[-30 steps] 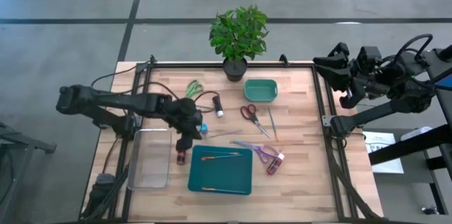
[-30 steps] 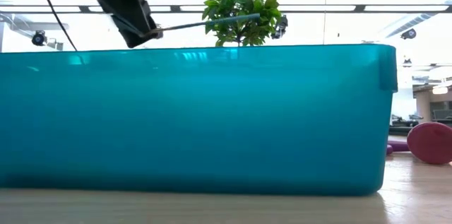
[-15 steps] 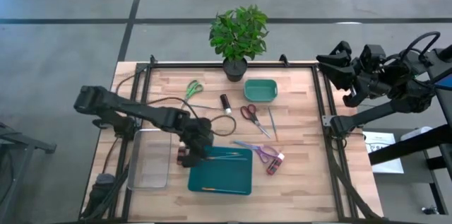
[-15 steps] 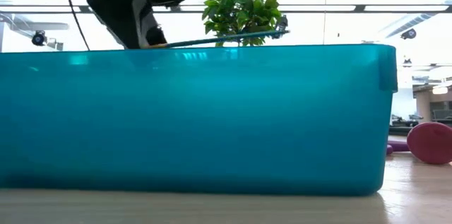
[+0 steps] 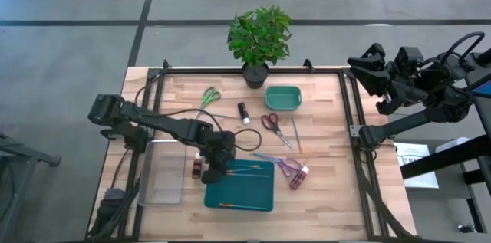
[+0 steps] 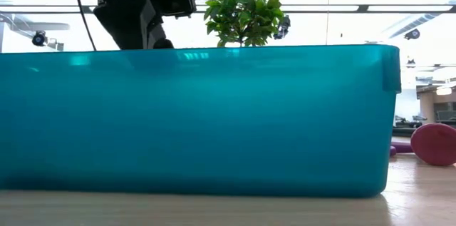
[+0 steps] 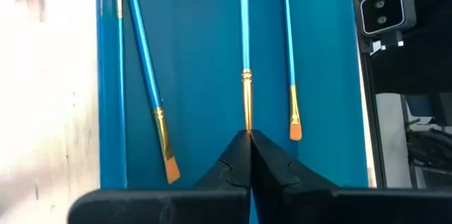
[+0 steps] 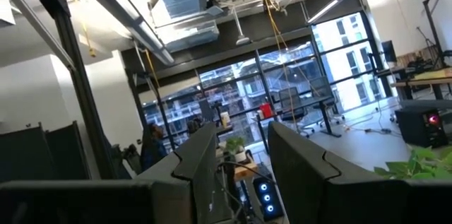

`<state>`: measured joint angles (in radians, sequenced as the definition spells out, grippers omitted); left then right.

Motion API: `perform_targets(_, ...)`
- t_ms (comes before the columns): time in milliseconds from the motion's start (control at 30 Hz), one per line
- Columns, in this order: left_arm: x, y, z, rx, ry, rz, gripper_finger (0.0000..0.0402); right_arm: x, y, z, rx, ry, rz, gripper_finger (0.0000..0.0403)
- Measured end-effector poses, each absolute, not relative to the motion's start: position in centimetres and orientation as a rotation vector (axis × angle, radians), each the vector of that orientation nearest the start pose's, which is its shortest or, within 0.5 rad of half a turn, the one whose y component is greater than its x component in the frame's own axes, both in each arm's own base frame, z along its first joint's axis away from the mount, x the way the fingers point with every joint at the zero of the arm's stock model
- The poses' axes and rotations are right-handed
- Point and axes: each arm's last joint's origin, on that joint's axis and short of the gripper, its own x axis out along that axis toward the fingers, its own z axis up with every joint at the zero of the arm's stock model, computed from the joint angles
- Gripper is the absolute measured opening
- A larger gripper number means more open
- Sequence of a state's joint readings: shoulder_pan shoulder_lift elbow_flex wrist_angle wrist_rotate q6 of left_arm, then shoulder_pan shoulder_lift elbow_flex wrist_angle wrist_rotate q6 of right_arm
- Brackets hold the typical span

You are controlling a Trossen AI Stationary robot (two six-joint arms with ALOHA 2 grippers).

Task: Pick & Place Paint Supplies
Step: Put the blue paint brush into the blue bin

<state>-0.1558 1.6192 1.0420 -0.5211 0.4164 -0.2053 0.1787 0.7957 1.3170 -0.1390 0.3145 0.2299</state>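
We judge the job partly done. Our left gripper (image 5: pixel 212 168) hangs low over the teal tray (image 5: pixel 261 195) at its left end, fingers (image 7: pixel 229 164) pinched tight on a brush (image 7: pixel 244 47) with a blue handle, which runs lengthwise inside the tray. Two more brushes lie loose on the tray floor, one (image 7: pixel 145 61) to one side of the held brush and one (image 7: pixel 289 54) to the other, and the overhead view shows another brush (image 5: pixel 230 205) near the tray's back edge. Just beside the tray's left end a dark red bottle (image 5: pixel 197 169) lies on the wood, and a black bottle (image 5: pixel 243 112) with a white cap stands well apart toward the plant (image 5: pixel 259 34). A pinkish bottle (image 5: pixel 301 175) rests by the purple scissors (image 5: pixel 281 165) to the tray's right. These bottles look left to do. The clear tray (image 5: pixel 163 172) and the small green bin (image 5: pixel 283 97) appear to hold nothing. Our right gripper (image 8: pixel 241 155) waits raised off the table's right edge, its fingers narrowly apart, holding nothing.
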Motion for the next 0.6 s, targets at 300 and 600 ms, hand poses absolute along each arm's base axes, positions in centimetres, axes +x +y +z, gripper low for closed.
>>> perform_targets(300, 30.39, -6.17, 19.79, -0.328, 1.199, -0.393, 0.0000, 10.48, 0.98, 50.18, 0.308, -0.386, -0.093, 0.0128)
perform_targets(600, 30.38, -6.19, 19.79, -0.334, 1.200, -0.393, 0.0010, 10.48, 0.98, 50.17, 0.308, -0.385, -0.093, 0.0128)
